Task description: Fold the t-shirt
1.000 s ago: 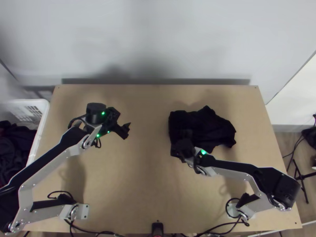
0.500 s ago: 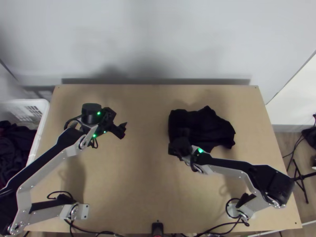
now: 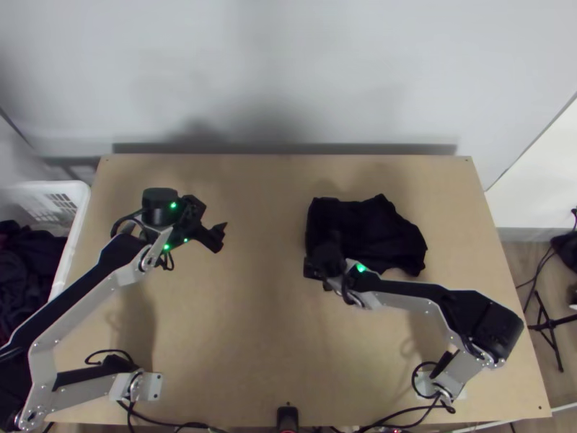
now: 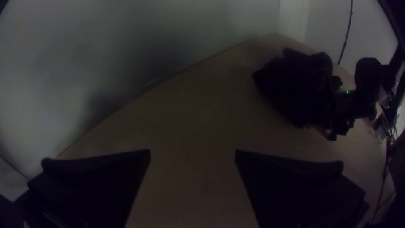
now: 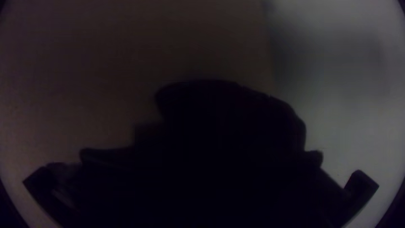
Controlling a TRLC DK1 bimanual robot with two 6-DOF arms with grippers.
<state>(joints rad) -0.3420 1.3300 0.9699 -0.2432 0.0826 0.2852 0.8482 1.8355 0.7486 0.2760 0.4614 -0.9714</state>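
Black t-shirt (image 3: 369, 229) cloth lies gathered on the worktop (image 3: 238, 339), right of centre in the top view, beneath the right gripper (image 3: 324, 258); we cannot tell whether it is held. We see the left gripper's (image 4: 193, 153) fingers apart, unloaded. Snagged layers could skew our fold. We read no label.

Soft shadows on the pale wall (image 3: 404, 65) in a bright top view; dim wrist views with dark corners

a hand could pass over the middle of the table (image 3: 263, 339), between the left hand (image 3: 219, 237) and the bunched t-shirt (image 3: 371, 231); the right arm (image 3: 411, 291) blocks the shirt's near side.
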